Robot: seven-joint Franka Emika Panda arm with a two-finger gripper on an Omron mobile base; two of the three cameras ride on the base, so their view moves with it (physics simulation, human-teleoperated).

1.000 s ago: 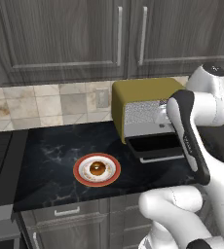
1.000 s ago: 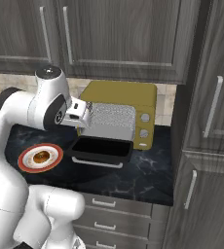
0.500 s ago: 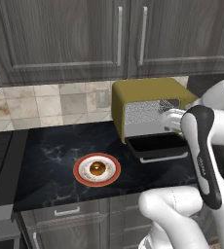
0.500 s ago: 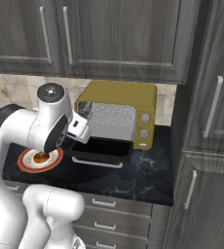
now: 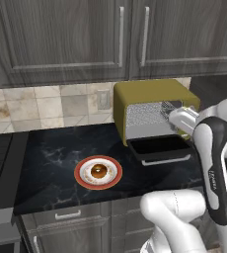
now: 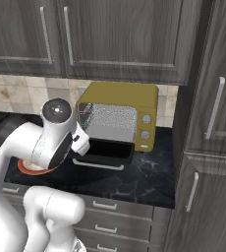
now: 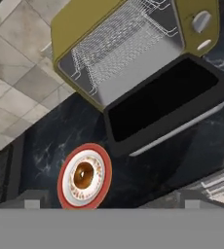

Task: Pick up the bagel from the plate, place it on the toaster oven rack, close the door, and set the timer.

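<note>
nothing is done yet: the bagel (image 5: 99, 171) sits on the plate (image 5: 82, 178) on the counter (image 5: 51, 153), left of the toaster oven's lowered door (image 5: 160, 148) and bare rack (image 7: 128, 41); gripper state cannot be told.

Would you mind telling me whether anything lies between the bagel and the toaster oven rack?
Nothing visible does. The bagel sits on the plate; the door hangs open, leaving the toaster oven rack exposed.
</note>
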